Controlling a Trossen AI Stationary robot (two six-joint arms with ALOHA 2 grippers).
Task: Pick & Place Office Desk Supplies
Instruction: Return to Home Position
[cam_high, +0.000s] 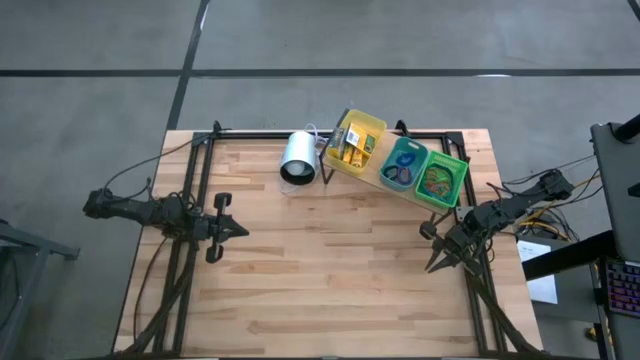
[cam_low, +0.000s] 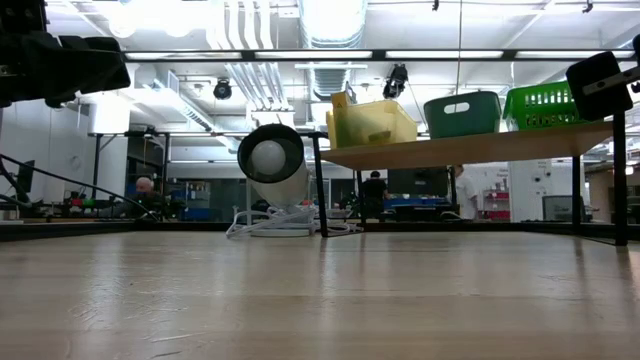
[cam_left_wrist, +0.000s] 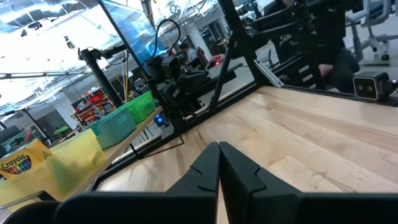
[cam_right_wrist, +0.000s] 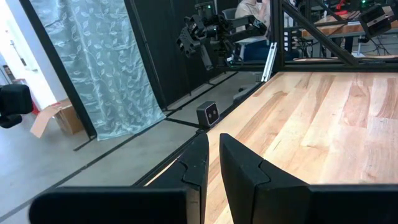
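The office desk supplies lie in three bins on a slanted wooden board at the table's far side. The yellow bin holds small yellow boxes. The teal bin holds blue loops, and the green bin holds orange and red loops. My left gripper hovers shut over the table's left part, far from the bins, its fingertips meeting. My right gripper hangs near the right edge, just nearer than the green bin, with a narrow empty gap between its fingers.
A big white cylinder lies left of the yellow bin at the far edge, a white cable coiled beside it. The wooden tabletop between the arms is bare. A black frame runs around the table, and people show in the room beyond.
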